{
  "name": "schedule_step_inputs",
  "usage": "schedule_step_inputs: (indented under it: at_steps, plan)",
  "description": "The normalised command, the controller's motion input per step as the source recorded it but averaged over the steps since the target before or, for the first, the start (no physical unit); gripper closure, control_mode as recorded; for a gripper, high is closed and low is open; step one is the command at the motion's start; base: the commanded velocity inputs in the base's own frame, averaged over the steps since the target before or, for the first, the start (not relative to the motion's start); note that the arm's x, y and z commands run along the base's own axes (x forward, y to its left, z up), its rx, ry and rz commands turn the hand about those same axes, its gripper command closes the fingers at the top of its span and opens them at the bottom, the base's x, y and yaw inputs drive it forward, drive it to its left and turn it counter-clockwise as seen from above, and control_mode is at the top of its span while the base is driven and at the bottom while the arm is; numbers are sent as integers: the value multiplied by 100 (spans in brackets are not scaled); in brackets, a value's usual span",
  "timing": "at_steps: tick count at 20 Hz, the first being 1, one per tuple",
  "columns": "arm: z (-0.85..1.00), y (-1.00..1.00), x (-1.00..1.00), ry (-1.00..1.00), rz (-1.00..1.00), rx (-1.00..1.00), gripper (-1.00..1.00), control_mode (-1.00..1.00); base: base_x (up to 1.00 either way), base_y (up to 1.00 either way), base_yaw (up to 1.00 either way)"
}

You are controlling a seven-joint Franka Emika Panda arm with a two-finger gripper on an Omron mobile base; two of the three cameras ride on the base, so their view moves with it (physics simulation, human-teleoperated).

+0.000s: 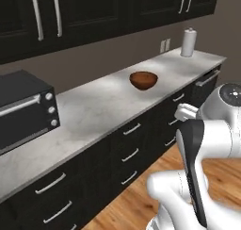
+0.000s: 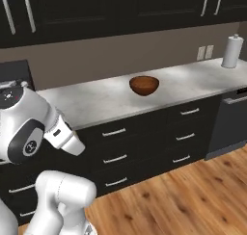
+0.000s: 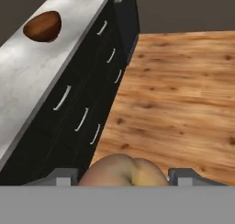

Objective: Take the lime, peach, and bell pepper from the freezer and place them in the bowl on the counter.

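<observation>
The end effector point(image 3: 123, 178) is pinching the peach point(image 3: 123, 171) between its two fingers point(image 3: 62, 177), above the wooden floor point(image 3: 183, 90), well apart from the bowl point(image 3: 42, 26) on the desk point(image 3: 27, 76).

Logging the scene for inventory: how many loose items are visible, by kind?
Bowl: 1
Peach: 1, between the end effector fingers
Paper towel roll: 1
Toaster oven: 1
Total: 4
</observation>
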Motion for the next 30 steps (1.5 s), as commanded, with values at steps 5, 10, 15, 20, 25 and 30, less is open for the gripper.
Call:
schedule_step_inputs:
  at_steps: [5, 10, 15, 20, 25, 30]
  plan:
    - [0, 0, 0, 0, 0, 0, 100, 100, 100, -100, 1]
    - [0, 0, 0, 0, 0, 0, 100, 100, 100, -95, 5]
    - [0, 0, 0, 0, 0, 0, 100, 100, 100, -51, 22]
    - [0, 0, 0, 0, 0, 0, 100, 100, 100, -33, 37]
    - [0, 0, 0, 0, 0, 0, 100, 100, 90, -14, 47]
    - [0, 0, 0, 0, 0, 0, 100, 100, 34, 4, 54]
